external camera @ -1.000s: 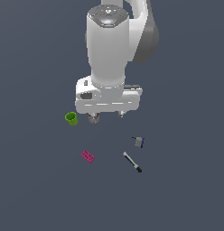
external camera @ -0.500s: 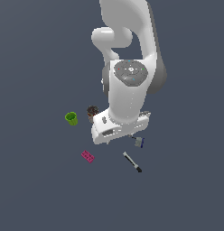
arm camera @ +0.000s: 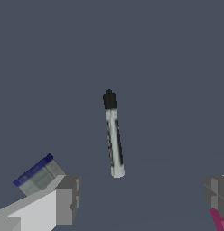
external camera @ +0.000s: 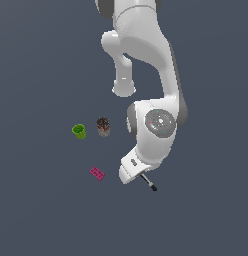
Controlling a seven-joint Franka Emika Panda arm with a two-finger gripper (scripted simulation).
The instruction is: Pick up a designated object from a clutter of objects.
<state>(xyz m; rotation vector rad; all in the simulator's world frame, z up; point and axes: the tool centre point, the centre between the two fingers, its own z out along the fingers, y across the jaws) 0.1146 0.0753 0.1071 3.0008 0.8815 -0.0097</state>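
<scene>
The white arm [external camera: 156, 125] bends low over the grey floor, its claw [arm camera: 141, 198] spread wide with nothing between the fingers. Left of it stand a dark can [external camera: 103, 126] and green cup [external camera: 79, 131], then a pink brick [external camera: 97, 173]. The marker [arm camera: 113, 135] lies flat, centre of the wrist view, beside a grey-blue block [arm camera: 38, 173].

Simulated scene: flat featureless grey floor [external camera: 41, 215].
</scene>
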